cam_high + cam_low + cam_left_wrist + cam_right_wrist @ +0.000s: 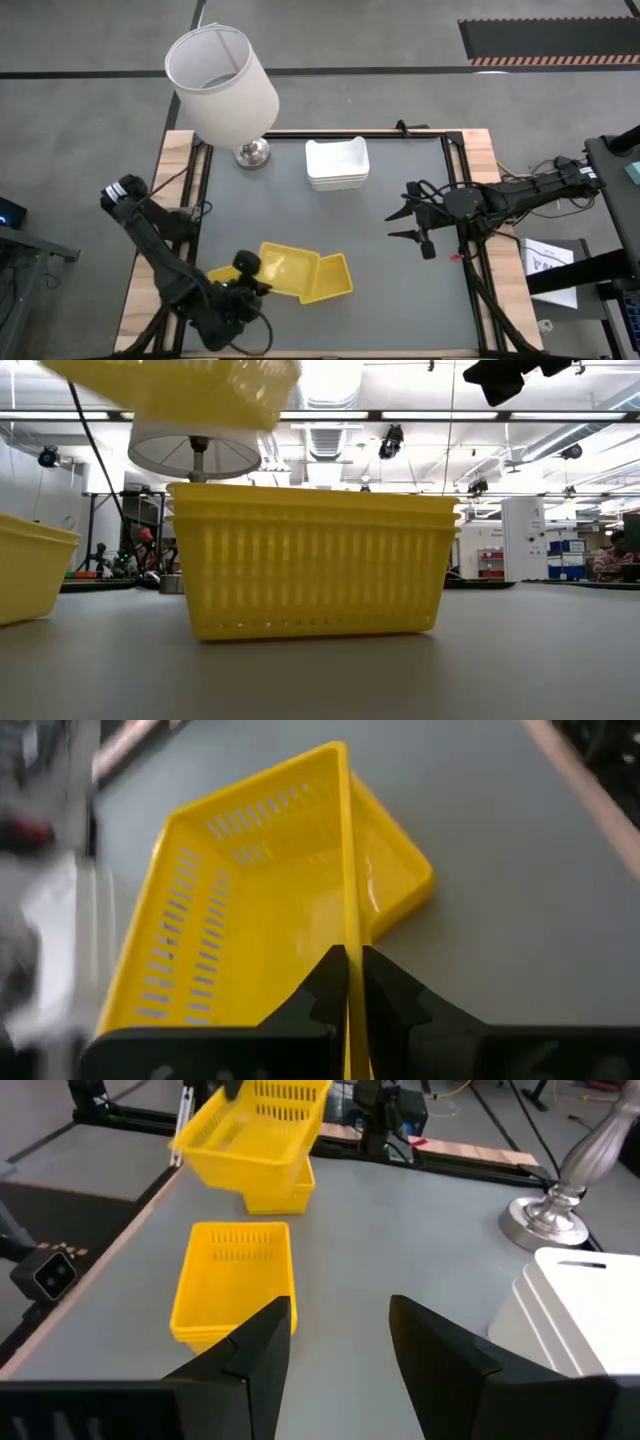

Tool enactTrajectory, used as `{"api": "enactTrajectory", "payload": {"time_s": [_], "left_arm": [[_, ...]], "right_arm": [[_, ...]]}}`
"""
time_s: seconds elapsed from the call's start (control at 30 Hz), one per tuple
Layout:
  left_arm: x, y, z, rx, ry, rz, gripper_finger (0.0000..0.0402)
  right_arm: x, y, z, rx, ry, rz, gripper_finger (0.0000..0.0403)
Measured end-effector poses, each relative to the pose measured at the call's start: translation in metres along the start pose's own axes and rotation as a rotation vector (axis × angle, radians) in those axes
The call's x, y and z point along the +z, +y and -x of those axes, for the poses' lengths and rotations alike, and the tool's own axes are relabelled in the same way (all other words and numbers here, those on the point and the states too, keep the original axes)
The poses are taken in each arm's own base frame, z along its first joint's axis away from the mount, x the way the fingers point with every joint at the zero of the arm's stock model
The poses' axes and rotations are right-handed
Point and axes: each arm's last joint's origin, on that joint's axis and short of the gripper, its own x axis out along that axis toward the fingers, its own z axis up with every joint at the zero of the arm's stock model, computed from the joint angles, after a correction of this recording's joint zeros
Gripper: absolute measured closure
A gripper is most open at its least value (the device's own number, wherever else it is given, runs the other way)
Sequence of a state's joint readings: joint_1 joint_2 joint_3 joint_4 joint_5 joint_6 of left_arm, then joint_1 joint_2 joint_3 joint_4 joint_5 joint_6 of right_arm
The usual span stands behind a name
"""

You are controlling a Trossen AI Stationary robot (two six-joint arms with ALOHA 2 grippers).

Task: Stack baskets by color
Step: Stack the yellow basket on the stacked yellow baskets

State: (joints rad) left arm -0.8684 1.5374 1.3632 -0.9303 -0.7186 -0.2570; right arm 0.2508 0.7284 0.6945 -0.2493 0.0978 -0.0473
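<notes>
We judge the sorting to be partly done. The white baskets (337,165) already sit nested in one pile just beside the lamp (222,85), on the side toward the right arm, so that colour looks finished. The yellow ones are not yet gathered. In the right wrist view a yellow stack (233,1280) of at least two rests on the tabletop (400,260), well apart from the lamp, and another yellow basket (278,1192) stands nearer to the lamp (it sits directly under the lifted one).

The left gripper (353,970) has its jaws closed on the rim of a yellow basket (250,910), holding it tilted above that basket. It still has to be lowered and released, and then the yellow groups probably need merging.

The right gripper (340,1330) hangs with jaws open and empty, across the white pile from the lamp.

The held basket is bright yellow, shallow and rectangular, with slotted walls and a glossy floor.
</notes>
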Motion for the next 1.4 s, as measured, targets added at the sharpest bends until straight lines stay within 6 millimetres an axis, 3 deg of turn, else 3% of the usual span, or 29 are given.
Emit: {"api": "enactTrajectory", "payload": {"time_s": [0.23,0.53,0.7,1.07,1.4], "left_arm": [[-0.010,-0.015,0.010,-0.025,0.041,0.307,0.0402],[-0.041,-0.044,0.031,-0.088,0.291,0.422,0.0402],[-0.057,-0.054,0.047,-0.063,0.328,0.443,0.0402],[-0.073,-0.062,0.038,-0.017,0.357,0.543,0.0396],[-0.080,-0.068,0.028,-0.021,0.352,0.586,0.0314]], "right_arm": [[-0.002,0.001,-0.004,0.001,0.023,0.005,0.0239],[-0.004,0.001,-0.009,0.002,0.047,0.011,0.0239],[-0.004,0.001,-0.009,0.002,0.044,0.011,0.0239],[-0.005,0.001,-0.012,0.002,0.053,0.003,0.0239],[-0.006,0.002,-0.014,0.002,0.059,-0.007,0.0239]]}}
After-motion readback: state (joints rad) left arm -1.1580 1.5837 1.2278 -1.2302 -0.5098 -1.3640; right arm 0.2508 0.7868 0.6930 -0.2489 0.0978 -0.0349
